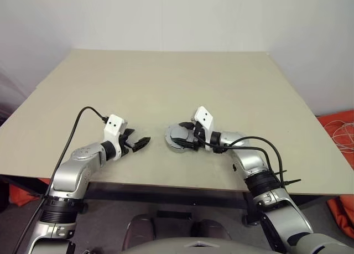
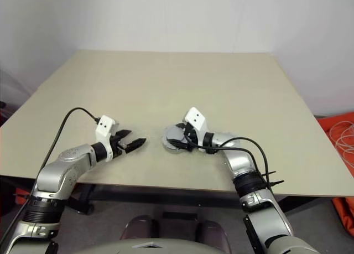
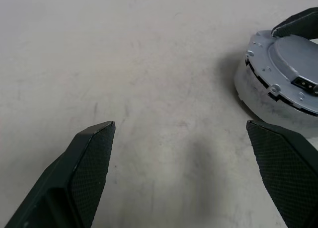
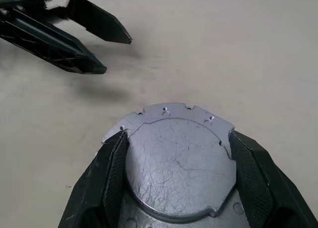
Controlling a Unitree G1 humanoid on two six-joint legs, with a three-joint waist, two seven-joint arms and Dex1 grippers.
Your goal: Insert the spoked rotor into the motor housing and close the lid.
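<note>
A wide beige table (image 1: 166,88) is stretching away toward a pale wall (image 1: 166,16), with its whole far half and both side margins lying bare, giving plenty of free surface on every side of the work. Orange material (image 1: 340,135) is sitting on the floor past the table's right edge. Both arms are reaching in over the near edge, and all the activity is gathering in a small patch close to that edge, around the middle. The right gripper (image 4: 176,181) is pointing toward the left and gripping the motor housing (image 3: 278,96), its two black fingers (image 4: 112,173) pressing against opposite sides of the round silver lid (image 4: 179,168) that is sitting flat on top, closing the housing; the assembly is resting on the table, well in from the near edge. Notches and small screw holes are showing along the lid's far rim. The left gripper (image 1: 138,144) is hovering low, just to the left of the housing, apart from it, with its jaws spread wide and holding nothing; a strip of bare tabletop is separating its fingertips (image 3: 99,138) from the housing's side wall
</note>
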